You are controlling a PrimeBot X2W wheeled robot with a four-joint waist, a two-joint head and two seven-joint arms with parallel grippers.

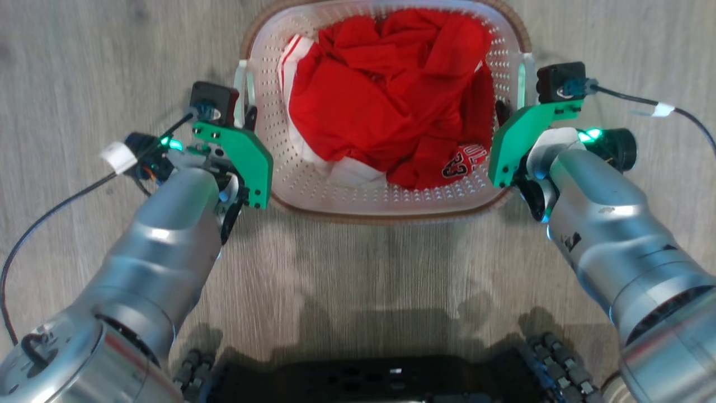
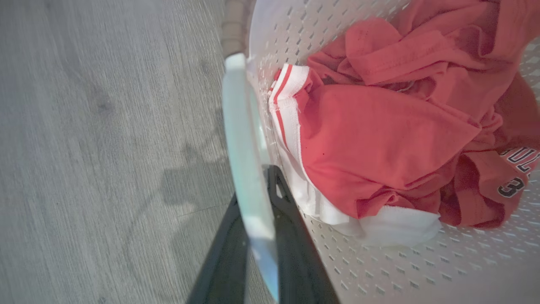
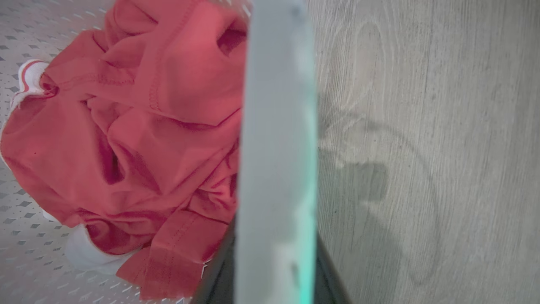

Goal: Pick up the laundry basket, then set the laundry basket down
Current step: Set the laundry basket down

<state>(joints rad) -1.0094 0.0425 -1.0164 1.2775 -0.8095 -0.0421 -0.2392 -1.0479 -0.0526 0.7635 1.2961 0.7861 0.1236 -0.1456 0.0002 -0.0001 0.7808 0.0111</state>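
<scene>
Head view: laundry basket (image 1: 347, 196), holding red clothing (image 1: 386, 95), is centred over the wood floor (image 1: 112, 56) between both grippers. Left gripper (image 2: 254, 185) fingers clamp its left handle (image 2: 242, 139). Right gripper (image 3: 274, 253) fingers flank the right handle (image 3: 278, 126), apparently clamped; the close view is blurred.

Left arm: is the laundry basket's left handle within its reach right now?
Probably yes: the left gripper straddles the left handle of the laundry basket, a dark finger on each side, seemingly touching it. The red clothes lie inside, clear of the handle.
</scene>
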